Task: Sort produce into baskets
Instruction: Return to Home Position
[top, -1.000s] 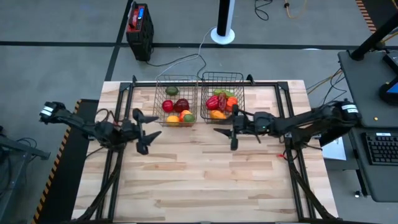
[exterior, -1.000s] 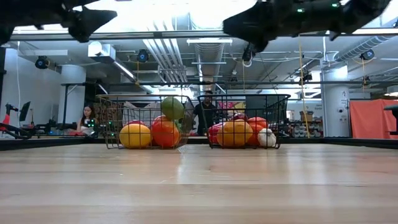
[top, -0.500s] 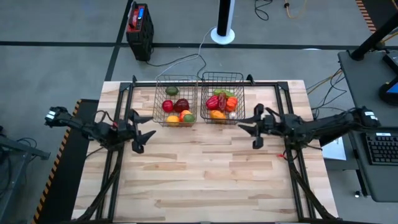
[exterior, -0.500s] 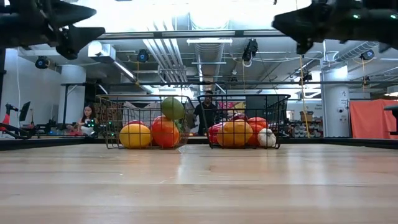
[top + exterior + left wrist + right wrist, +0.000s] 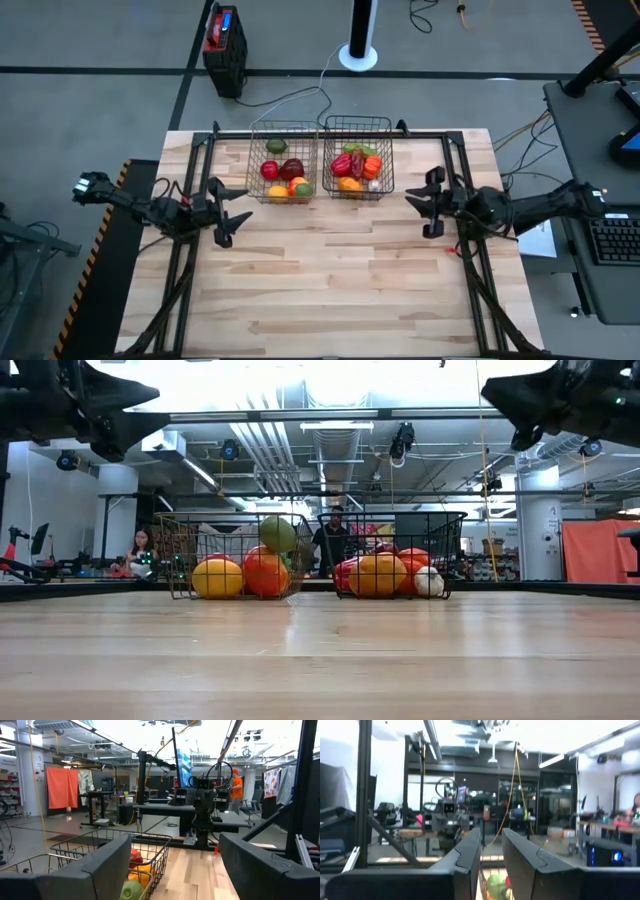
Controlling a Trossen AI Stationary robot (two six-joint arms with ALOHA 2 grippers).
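I take the left basket (image 5: 285, 160) as my mark; it stands at the far edge of the worktop (image 5: 330, 280). In it I count a green piece (image 5: 276, 147) at the back, a red one (image 5: 269, 170) and a dark red one (image 5: 292, 168) in the middle, and yellow (image 5: 278, 192), orange (image 5: 297, 184) and green (image 5: 305, 190) along the near wall.

The right basket (image 5: 358, 155) sits just beside it. It holds a red pepper (image 5: 342, 165), a long green one (image 5: 366, 150), an orange piece (image 5: 373, 165), a yellow-orange piece (image 5: 350, 184) and the garlic (image 5: 374, 185).

The left hand (image 5: 243, 203) hangs above the worktop, nearer me than the left basket and off its left corner, fingers spread wide and holding nothing. The right hand (image 5: 415, 200) hangs nearer me than the right basket and off to its right, well apart from my mark, fingers only narrowly apart and holding nothing.
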